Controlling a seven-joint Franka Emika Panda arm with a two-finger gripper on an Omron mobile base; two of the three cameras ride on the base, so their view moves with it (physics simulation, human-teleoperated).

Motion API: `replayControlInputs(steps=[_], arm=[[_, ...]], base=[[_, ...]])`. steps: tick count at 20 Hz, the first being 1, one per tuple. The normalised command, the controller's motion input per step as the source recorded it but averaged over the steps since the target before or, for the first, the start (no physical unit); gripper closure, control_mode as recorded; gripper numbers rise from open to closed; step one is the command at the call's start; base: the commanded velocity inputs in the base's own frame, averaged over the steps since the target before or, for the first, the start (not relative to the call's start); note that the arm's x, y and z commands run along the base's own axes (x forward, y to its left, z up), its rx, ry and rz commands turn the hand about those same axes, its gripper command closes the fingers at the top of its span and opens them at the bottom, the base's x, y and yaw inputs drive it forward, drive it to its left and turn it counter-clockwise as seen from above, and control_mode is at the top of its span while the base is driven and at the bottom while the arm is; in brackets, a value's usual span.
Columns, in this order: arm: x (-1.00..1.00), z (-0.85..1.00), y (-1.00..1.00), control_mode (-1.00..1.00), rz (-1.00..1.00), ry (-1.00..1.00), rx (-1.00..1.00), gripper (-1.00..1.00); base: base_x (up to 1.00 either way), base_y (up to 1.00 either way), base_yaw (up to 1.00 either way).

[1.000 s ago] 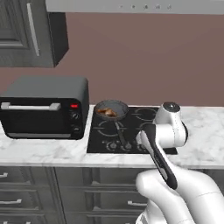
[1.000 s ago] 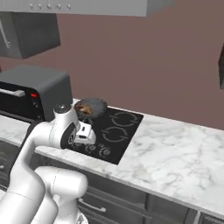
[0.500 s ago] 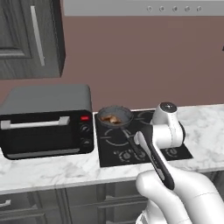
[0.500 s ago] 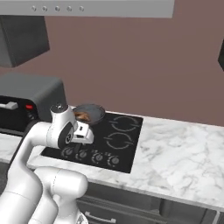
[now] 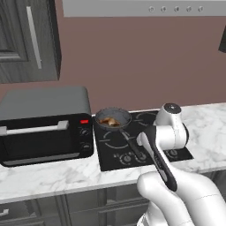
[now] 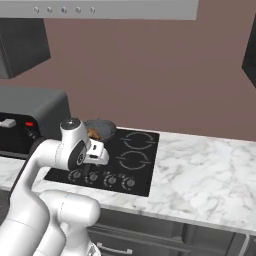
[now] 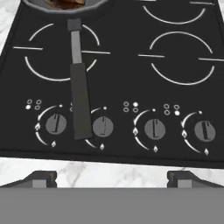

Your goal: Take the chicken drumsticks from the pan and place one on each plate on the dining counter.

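Left base view. Item one: the pan [image 5: 113, 118], round, dark grey, seated on the back left ring of the black cooktop [image 5: 141, 141]. Its long black handle [image 5: 131, 145] runs forward and to the right, toward the knob row. Item two: the chicken drumsticks [image 5: 109, 121], golden-brown lumps lying inside the pan; I cannot count them from here. Item three: the toaster oven [image 5: 44, 123], black, just to the left of the cooktop, on the white marble countertop [image 5: 53, 176]. Item four: my arm, white, rising from the lower right, its wrist bent over the front right part of the cooktop. Dark wall cabinet [image 5: 26, 39] above the toaster oven.

Right base view. The pan [image 6: 101, 128] sits at the far left corner of the cooktop [image 6: 120, 160], partly hidden behind my wrist. A bit of browned meat [image 6: 92, 133] shows at its near edge. My gripper [image 6: 93, 169] points down over the front knob row; its fingers are too small to judge from this side. The toaster oven [image 6: 30, 117] stands at the left edge. Marble countertop [image 6: 210, 175] stretches to the right.

Hand view. My gripper [image 7: 112, 178] is spread wide, holding nothing; the two dark fingertips [image 7: 41, 178] stand well apart at the bottom, over the marble strip in front of the cooktop. The pan handle [image 7: 78, 87] lies across the left ring down to the four knobs [image 7: 155, 129]. The pan rim [image 7: 65, 5], with drumsticks [image 7: 65, 3] in it, is cut off at the top edge.
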Motion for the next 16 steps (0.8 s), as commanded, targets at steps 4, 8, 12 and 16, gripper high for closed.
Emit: replayControlInputs(steps=[4,8,12,16], arm=[[0.28,0.15,0.13,-1.00,0.13,-0.01,0.01,-1.00],[0.42,0.39,0.06,-1.00,0.50,-0.01,0.08,-1.00],[0.50,0.37,0.14,-1.00,0.69,-0.05,0.08,-1.00],[0.60,0.25,0.40,-1.00,0.51,-0.15,-0.01,-1.00]], base=[[0.00,0.00,0.00],[0.00,0.00,0.00],[0.00,0.00,0.00],[0.00,0.00,0.00]])
